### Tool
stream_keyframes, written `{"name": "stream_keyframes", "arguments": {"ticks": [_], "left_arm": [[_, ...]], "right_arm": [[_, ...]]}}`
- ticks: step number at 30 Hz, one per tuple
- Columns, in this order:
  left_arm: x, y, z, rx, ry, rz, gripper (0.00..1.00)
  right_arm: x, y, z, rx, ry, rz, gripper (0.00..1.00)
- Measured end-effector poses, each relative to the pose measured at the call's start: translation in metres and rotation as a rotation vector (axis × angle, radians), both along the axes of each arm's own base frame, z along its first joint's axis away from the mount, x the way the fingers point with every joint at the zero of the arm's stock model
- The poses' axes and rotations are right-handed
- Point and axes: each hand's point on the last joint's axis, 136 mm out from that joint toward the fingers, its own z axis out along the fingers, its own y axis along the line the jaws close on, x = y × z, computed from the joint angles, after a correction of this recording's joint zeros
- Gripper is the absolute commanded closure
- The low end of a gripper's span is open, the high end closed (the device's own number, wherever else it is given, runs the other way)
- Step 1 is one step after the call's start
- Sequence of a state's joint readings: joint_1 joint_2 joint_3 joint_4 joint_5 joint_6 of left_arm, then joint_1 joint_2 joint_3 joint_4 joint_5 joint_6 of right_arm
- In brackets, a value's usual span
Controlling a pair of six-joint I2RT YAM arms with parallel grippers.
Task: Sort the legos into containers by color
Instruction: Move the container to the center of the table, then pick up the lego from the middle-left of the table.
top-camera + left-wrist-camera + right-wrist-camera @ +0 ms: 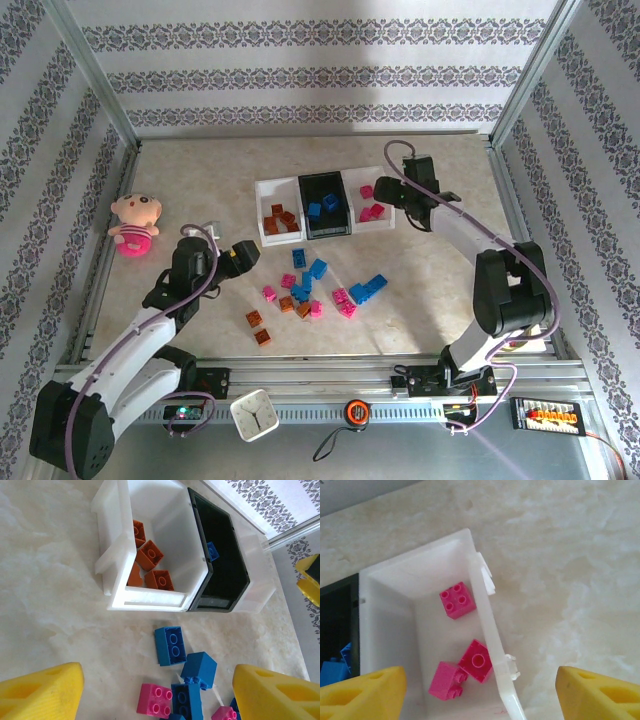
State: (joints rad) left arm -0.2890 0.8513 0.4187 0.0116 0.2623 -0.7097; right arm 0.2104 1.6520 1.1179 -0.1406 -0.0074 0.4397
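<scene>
Three joined containers stand mid-table: a left white tray point(268, 190) holding orange-brown legos point(150, 555), a black middle tray point(326, 228) holding blue ones point(322, 205), and a right white tray point(482, 610) holding three pink legos point(456, 600). Loose legos point(310, 285) in blue, pink and orange lie scattered in front of the trays. My left gripper point(243, 256) hangs open left of that scatter, with a blue lego point(171, 645) and a pink one point(155, 700) on the table ahead of its gripper point(160, 695). My right gripper point(480, 692) is open above the pink tray's right wall, holding nothing.
A pink plush doll point(135, 222) lies at the far left. A small clock point(254, 414) and a tape measure point(356, 411) sit on the front rail. Metal frame posts and patterned walls bound the table.
</scene>
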Motion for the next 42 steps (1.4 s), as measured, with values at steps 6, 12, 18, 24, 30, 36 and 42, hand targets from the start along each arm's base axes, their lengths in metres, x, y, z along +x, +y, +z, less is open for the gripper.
{"name": "stream_keyframes", "arguments": {"ticks": [6,12,18,24,30,36,42], "left_arm": [[-0.005,0.002,0.002,-0.002,-0.007,0.0,0.21],[-0.008,0.002,-0.003,0.003,0.007,0.0,0.21],[-0.01,0.003,-0.007,0.009,0.027,0.0,0.21],[-0.012,0.004,-0.011,0.013,0.038,-0.001,0.21],[-0.02,-0.012,-0.026,0.103,0.089,-0.082,0.27],[-0.024,-0.052,-0.053,0.293,0.163,-0.233,0.3],[-0.034,-0.058,-0.084,0.447,0.229,-0.274,0.4]], "right_arm": [[-0.002,0.007,-0.038,0.081,0.109,0.051,0.2],[-0.007,0.023,-0.045,0.122,0.136,0.099,0.21],[-0.024,0.035,-0.047,0.128,0.137,0.123,0.21],[-0.049,0.049,-0.042,0.111,0.129,0.16,0.2],[-0.088,0.059,-0.019,0.035,0.044,0.18,0.2],[-0.108,0.07,-0.002,0.009,-0.019,0.21,0.2],[-0.116,0.06,-0.014,-0.025,0.006,0.189,0.2]]}}
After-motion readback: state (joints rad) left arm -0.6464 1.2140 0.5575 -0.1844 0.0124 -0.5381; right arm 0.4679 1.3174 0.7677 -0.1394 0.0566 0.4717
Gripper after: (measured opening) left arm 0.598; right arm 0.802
